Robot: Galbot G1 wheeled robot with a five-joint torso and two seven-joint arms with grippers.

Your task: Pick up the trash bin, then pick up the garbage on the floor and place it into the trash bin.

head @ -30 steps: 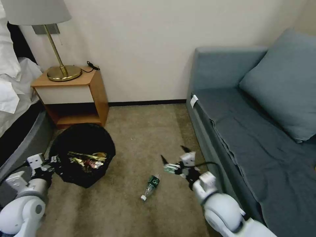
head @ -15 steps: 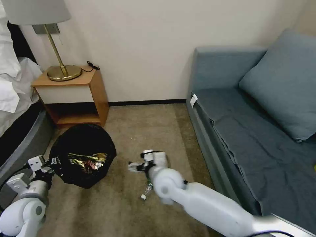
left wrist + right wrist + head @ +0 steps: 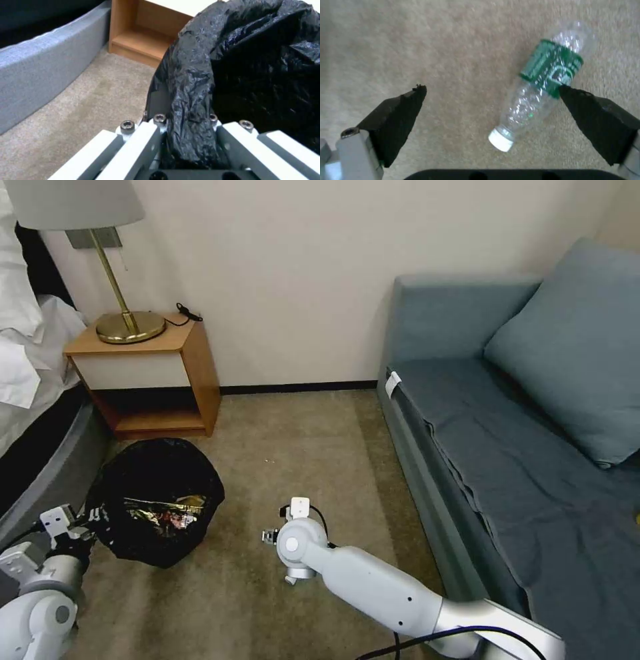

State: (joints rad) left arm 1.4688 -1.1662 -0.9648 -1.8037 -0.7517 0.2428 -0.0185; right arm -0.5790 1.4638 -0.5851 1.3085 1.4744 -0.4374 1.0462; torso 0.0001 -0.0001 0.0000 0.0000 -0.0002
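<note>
The left gripper (image 3: 186,140) is clenched on the bag-lined rim of the trash bin (image 3: 157,500), held at the left; thin plastic could slip. The right gripper (image 3: 490,107) hangs spread above the bottle (image 3: 540,87), which lies off-centre and could roll away.

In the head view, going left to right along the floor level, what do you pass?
Left hand gripping the bin's rim → trash bin with wrappers inside → right arm's wrist, reaching down over the carpet → blue sofa.
</note>
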